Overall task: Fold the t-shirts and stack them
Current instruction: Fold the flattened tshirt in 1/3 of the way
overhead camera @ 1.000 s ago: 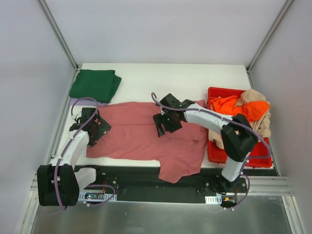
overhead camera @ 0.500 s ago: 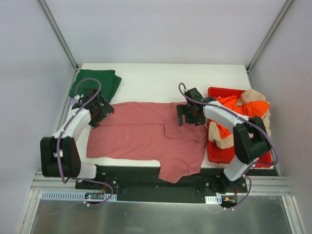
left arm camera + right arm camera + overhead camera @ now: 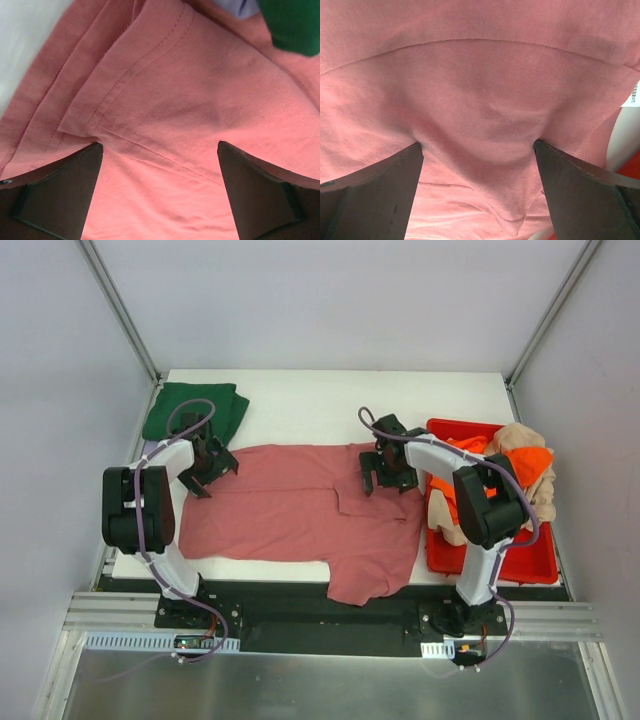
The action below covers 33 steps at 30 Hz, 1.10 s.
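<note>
The dusty rose-red t-shirt [image 3: 290, 510] lies spread across the table, with one sleeve hanging over the near edge. My left gripper [image 3: 205, 468] is open, its fingertips down on the shirt's far-left corner; the left wrist view shows hemmed cloth [image 3: 165, 100] between the spread fingers [image 3: 60, 190]. My right gripper [image 3: 388, 470] is open on the shirt's far-right part, its fingertips pressing into the cloth [image 3: 480, 100]. A folded dark green t-shirt [image 3: 195, 412] lies at the far left. The orange t-shirt [image 3: 470, 455] and the beige t-shirt [image 3: 520, 437] are piled in the bin.
A rigid red plastic bin [image 3: 540, 565] stands at the right edge of the table. A sliver of pale lilac cloth [image 3: 150, 450] shows beside the green shirt. White table [image 3: 330, 405] lies beyond the shirt. Walls close in on both sides.
Both grippers moved away from me to the shirt's far edge. The left went from the near-left side to the far-left corner. The right went from the shirt's middle to its right.
</note>
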Motion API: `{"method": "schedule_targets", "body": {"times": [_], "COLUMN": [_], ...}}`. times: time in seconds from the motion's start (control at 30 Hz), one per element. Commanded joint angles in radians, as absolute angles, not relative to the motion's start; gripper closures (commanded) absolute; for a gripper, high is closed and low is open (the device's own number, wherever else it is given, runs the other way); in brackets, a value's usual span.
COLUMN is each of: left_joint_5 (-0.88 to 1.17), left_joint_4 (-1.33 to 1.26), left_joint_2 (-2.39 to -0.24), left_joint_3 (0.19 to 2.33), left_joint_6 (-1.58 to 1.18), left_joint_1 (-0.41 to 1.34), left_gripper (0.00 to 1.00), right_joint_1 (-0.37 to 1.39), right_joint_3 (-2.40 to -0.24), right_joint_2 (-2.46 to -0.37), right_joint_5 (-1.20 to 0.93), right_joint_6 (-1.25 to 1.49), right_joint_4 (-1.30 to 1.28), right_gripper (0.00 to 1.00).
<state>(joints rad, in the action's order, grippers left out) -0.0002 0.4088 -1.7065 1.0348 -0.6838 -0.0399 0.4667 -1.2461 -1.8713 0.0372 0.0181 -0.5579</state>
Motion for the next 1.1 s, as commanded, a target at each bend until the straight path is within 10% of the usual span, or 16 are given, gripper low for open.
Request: {"method": "schedule_targets", "body": {"times": [0.0,0.53,1.07], "left_joint_5": [0.006,0.025,-0.17], "left_joint_4": [0.402,0.457,0.799], "left_joint_2": [-1.789,-1.449,-0.796], "left_joint_3": [1.066,1.022,0.47], "left_joint_6": [-0.657,-0.641,-1.022], "left_joint_1": [-0.077,-0.084,-0.124], "left_gripper": [0.01,0.01,0.03], "right_joint_1": [0.448,0.437,0.494], "right_joint_3": [-1.353,-1.427,-0.798], "right_joint_2": [-1.948,-1.78,-1.062], "right_joint_5": [0.028,0.017,0.046], "right_joint_6": [-0.035,-0.066,0.104], "right_joint_4": [-0.551,-0.574,-0.491], "right_gripper": [0.04,0.04,0.04]}}
